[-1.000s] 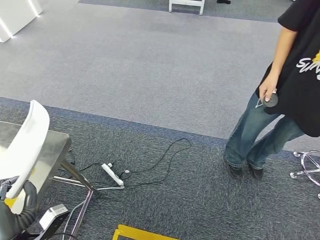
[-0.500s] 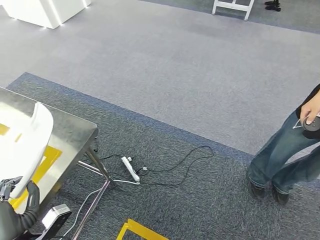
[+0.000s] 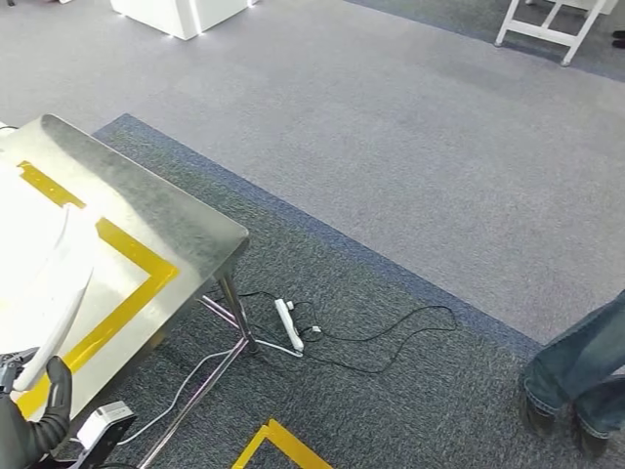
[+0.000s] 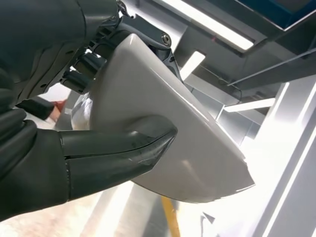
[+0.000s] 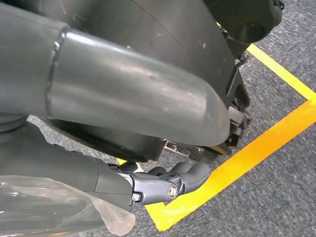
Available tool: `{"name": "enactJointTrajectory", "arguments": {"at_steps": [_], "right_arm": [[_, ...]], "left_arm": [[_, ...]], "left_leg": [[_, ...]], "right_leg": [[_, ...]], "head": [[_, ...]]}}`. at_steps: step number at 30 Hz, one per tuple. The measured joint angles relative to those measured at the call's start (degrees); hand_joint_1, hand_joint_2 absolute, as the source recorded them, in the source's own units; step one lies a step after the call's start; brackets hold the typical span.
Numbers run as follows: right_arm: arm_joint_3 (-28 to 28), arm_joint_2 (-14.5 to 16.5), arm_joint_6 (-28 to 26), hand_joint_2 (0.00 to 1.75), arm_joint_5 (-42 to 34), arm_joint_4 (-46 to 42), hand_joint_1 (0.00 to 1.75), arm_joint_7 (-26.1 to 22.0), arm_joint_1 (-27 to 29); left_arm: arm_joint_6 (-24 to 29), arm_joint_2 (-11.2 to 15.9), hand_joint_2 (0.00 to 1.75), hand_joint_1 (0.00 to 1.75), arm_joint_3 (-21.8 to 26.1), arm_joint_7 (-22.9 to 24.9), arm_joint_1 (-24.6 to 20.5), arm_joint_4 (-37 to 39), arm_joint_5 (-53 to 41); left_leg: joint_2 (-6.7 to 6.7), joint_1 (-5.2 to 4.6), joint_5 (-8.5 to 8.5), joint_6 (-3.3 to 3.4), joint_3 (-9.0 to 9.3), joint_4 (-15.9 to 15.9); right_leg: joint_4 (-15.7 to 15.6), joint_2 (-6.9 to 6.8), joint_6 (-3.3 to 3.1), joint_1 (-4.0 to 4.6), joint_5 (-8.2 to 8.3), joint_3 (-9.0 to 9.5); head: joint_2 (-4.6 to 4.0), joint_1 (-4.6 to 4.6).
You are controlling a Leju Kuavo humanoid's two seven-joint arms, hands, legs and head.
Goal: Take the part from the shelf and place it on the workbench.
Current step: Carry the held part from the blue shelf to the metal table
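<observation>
The part [image 3: 46,281] is a curved white shell, and my left hand [image 3: 35,418] holds it at the lower left of the head view, above the steel workbench [image 3: 173,223] marked with a yellow tape frame. In the left wrist view the part [image 4: 175,113] sits between the thick thumb [image 4: 115,153] and the darker fingers behind it. My right hand [image 5: 130,103] hangs low over the carpet and holds nothing, its dark fingers [image 5: 175,183] lightly bent.
A white power strip [image 3: 289,324] and black cables lie on the carpet beside the workbench leg. A person's jeans-clad legs [image 3: 578,376] stand at the right edge. Yellow floor tape [image 3: 274,442] lies near the bottom, and a white stand [image 3: 549,29] is far back.
The camera has swung left: more of the workbench shows, and the person has slid to the right edge. The part stays in my left hand.
</observation>
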Motion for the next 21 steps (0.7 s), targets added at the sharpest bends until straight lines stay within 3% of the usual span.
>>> {"name": "enactJointTrajectory", "arguments": {"at_steps": [2, 4, 6, 7, 8, 9, 11, 13, 15, 16, 17, 19, 21], "right_arm": [[0.0, 0.0, 0.0, 0.0, 0.0, 0.0, 0.0, 0.0, -0.1], [0.0, 0.0, 0.0, 0.0, 0.0, -0.1, 0.0, 0.0, -0.1], [0.0, 0.0, 0.0, 0.0, 0.0, -0.1, 0.0, 0.0, -0.1], [0.0, 0.0, 0.0, 0.0, 0.0, -0.1, 0.0, 0.0, 0.0], [0.0, 0.0, 0.0, 0.0, 0.0, -0.1, 0.0, 0.0, 0.0], [0.0, 0.0, 0.0, 0.0, 0.0, -0.1, 0.0, 0.0, 0.0], [0.0, 0.0, 0.0, 0.0, 0.0, -0.1, 0.0, 0.0, 0.0], [0.0, 0.0, 0.0, 0.0, 0.0, -0.1, 0.0, 0.0, -0.1], [0.0, 0.0, 0.1, 0.0, 0.0, -0.1, 0.0, 0.0, -0.2], [0.0, 0.0, 0.0, 0.0, 0.0, -0.1, 0.0, 0.0, -0.1], [0.0, 0.0, 0.0, 0.0, 0.0, -0.1, 0.0, 0.0, -0.1], [0.0, 0.0, 0.0, 0.0, 0.0, -0.1, 0.0, 0.0, 0.1], [0.0, 0.0, 0.0, 0.0, -0.1, -0.1, 0.0, 0.0, 0.3]], "left_arm": [[0.0, 0.0, 1.75, 1.75, 0.1, 0.0, -0.1, 0.0, 0.0], [0.0, 0.0, 1.75, 1.75, 0.0, 0.0, -0.2, 0.0, 0.0], [0.0, 0.0, 1.75, 1.75, 0.0, 0.0, -0.3, 0.1, 0.0], [0.0, 0.0, 1.75, 1.75, 0.0, 0.0, -0.3, 0.1, -0.1], [0.0, 0.0, 1.75, 1.75, 0.0, 0.0, -0.3, 0.2, -0.1], [0.0, 0.0, 1.75, 1.75, 0.0, 0.0, -0.3, 0.2, -0.1], [0.0, 0.0, 1.75, 1.75, 0.0, 0.0, -0.4, 0.2, -0.1], [0.0, 0.1, 1.75, 1.75, 0.0, 0.0, -0.5, 0.2, -0.1], [0.0, 0.1, 1.75, 1.75, 0.0, 0.0, -0.5, 0.2, -0.2], [0.0, 0.1, 1.75, 1.75, 0.0, 0.0, -0.5, 0.2, -0.4], [0.0, 0.1, 1.75, 1.75, 0.0, 0.0, -0.7, 0.2, -0.6], [0.0, 0.2, 1.75, 1.75, 0.0, -0.1, -1.1, 0.3, -0.9], [0.0, 0.2, 1.75, 1.75, -0.1, -0.1, -1.3, 0.4, -1.1]], "left_leg": [[-1.36, 0.29, 0.32, 0.7, 0.14, -0.3], [-2.69, 0.45, 0.52, 1.14, 0.07, -0.4], [-4.28, 0.41, 0.56, 1.26, -0.03, -0.4], [-5.13, 0.39, 0.55, 1.26, -0.01, -0.3], [-5.98, 0.39, 0.55, 1.25, 0.04, -0.3], [-6.83, 0.41, 0.53, 1.2, 0.1, -0.3], [-8.34, 0.41, 0.43, 0.86, 0.04, -0.1], [-9.59, 0.55, 0.49, 0.13, -0.35, 0.0], [-10.63, 0.84, 0.64, -0.71, -0.73, 0.0], [-10.11, 0.82, 0.31, -1.04, -1.0, 0.5], [-8.91, 0.75, -0.6, -1.31, -1.66, 1.9], [-5.53, 0.65, -3.92, -1.72, -4.42, 7.9], [-4.0, 0.88, -6.57, -2.09, -7.62, 14.7]], "right_leg": [[2.3, 2.37, 0.61, -0.22, -1.74, -0.92], [9.4, 5.84, 0.87, -0.36, -5.24, -4.45], [16.3, 6.9, 0.88, -0.38, -7.32, -8.33], [17.1, 7.03, 0.81, -0.37, -6.74, -9.09], [15.4, 7.22, 0.7, -0.38, -5.03, -8.68], [11.7, 7.82, 0.53, -0.41, -2.62, -7.27], [3.9, 10.58, 0.16, -0.66, 0.7, -4.0], [0.7, 12.27, -0.14, -0.71, 1.15, -2.34], [0.3, 11.18, -0.61, -0.63, 1.27, -1.87], [0.1, 10.44, -0.96, -0.69, 1.37, -1.73], [-0.1, 9.57, -1.3, -0.76, 1.44, -1.57], [-0.3, 7.75, -1.83, -0.7, 1.3, -1.28], [-0.3, 5.87, -2.06, -0.55, 1.01, -1.11]], "head": [[0.0, 0.24], [0.0, 0.6], [0.0, 0.7], [0.0, 0.7], [0.0, 0.7], [0.0, 0.71], [0.0, 0.68], [0.01, 0.7], [0.01, 0.71], [0.01, 0.62], [0.01, 0.42], [0.0, 0.02], [0.0, -0.14]]}}
